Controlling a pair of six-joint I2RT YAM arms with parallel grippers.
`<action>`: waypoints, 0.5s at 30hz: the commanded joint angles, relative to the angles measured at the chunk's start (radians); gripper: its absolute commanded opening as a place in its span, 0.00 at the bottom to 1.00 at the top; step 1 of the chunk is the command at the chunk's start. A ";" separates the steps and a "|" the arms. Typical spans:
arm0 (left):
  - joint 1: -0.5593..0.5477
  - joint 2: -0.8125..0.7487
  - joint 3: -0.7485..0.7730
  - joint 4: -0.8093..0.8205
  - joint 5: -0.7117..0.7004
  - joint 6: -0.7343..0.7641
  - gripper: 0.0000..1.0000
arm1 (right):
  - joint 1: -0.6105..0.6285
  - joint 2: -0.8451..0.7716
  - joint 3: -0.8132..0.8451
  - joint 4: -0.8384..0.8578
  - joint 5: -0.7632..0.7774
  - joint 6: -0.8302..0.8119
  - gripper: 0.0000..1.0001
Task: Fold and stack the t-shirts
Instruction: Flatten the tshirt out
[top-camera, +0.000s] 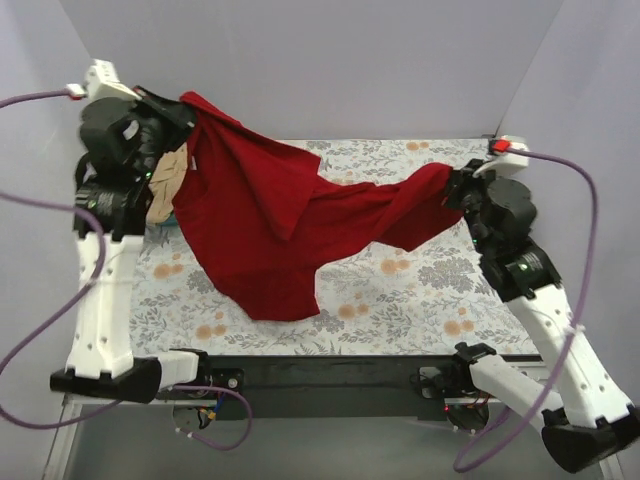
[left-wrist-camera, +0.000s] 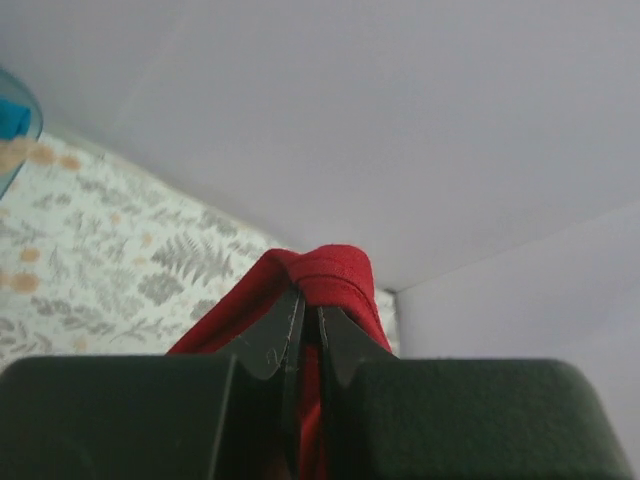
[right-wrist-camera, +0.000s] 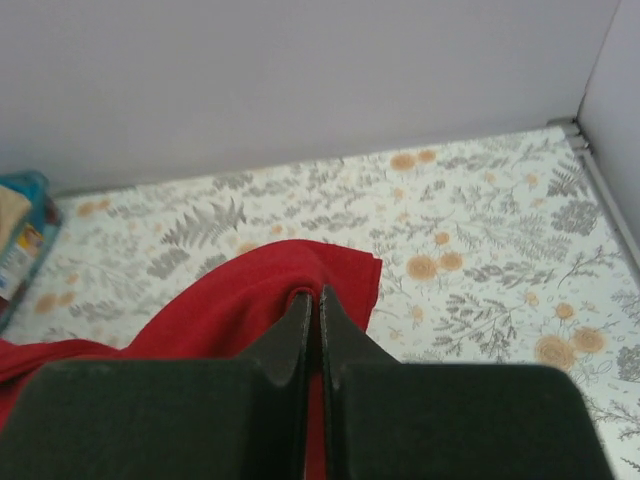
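A floral cloth of grey ferns and orange blooms is covering the counter (top-camera: 430, 290). Pale lilac-grey walls (top-camera: 330, 60) are enclosing it at the back and on both sides. A blue plastic basket (right-wrist-camera: 28, 183) is sitting at the counter's left side, partly out of view.

Your dark red t-shirt (top-camera: 270, 220) hangs like a curtain between the left gripper (top-camera: 178, 105) and the right gripper (top-camera: 455, 185), both clamped on it. It bars the middle of the desk (top-camera: 420, 290) from the rear left corner across to the right side, and its lowest fold sags toward the near edge left of centre. The left arm (top-camera: 105, 250), the beige t-shirt (top-camera: 168, 180) and the blue basket (left-wrist-camera: 14, 117) crowd the rear left. You have bare desk at the near right, and a strip behind the cloth along the back wall (top-camera: 330, 60). Side walls close in left and right.
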 joint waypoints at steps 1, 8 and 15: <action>0.011 0.155 -0.146 0.087 0.028 -0.029 0.00 | -0.019 0.098 -0.105 0.194 -0.031 -0.019 0.01; 0.075 0.385 -0.231 0.245 0.091 -0.046 0.26 | -0.038 0.171 -0.232 0.313 -0.102 0.046 0.42; 0.106 0.287 -0.488 0.238 0.120 -0.123 0.69 | -0.035 -0.003 -0.565 0.193 -0.150 0.241 0.66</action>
